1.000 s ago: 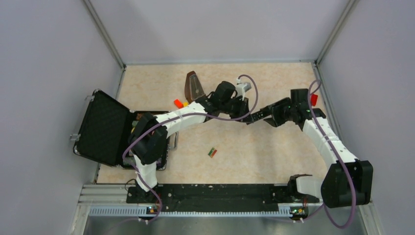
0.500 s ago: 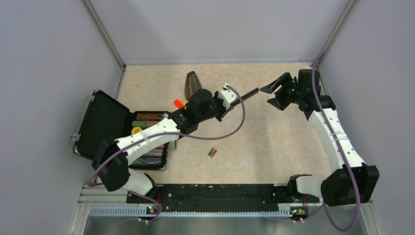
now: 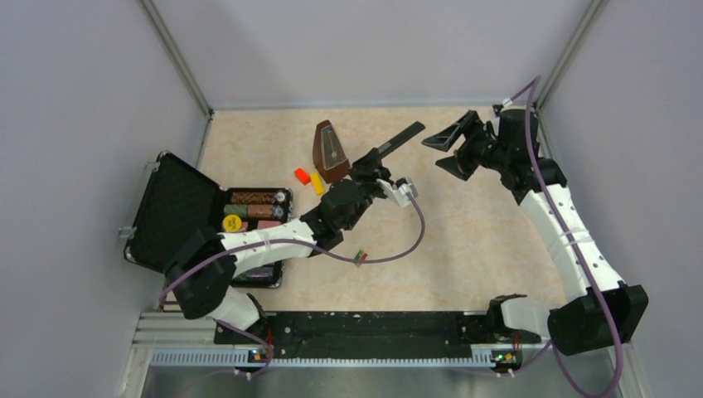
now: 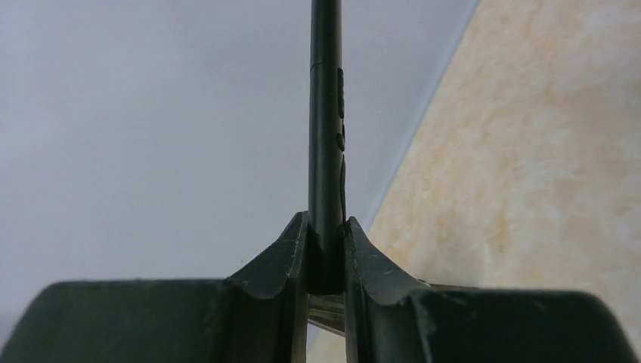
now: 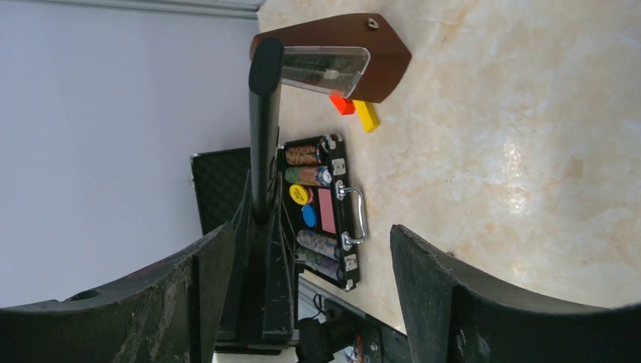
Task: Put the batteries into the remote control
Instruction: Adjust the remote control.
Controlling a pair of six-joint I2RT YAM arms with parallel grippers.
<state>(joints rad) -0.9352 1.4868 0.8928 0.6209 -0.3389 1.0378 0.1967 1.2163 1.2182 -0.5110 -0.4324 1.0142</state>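
remote control (image 4: 326, 136): top end cut by frame edge, left wrist view; bottom end hidden between fingers (image 4: 283, 257)
batteries (image 3: 360, 258): tiny, cable (image 3: 390, 259) overlaps them, count unclear
case (image 3: 178, 217): tray part-hidden under left arm (image 3: 265, 240)

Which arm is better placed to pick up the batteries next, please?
Probably the right. The left gripper is shut on the remote control, while the right gripper is open and empty. The batteries lie loose on the table, needing a free gripper.

remote (image 3: 402, 138) in left tool (image 3: 370, 161), right of metronome (image 3: 330, 152); batteries (image 3: 360, 258) nearer; case (image 3: 178, 215) far left.
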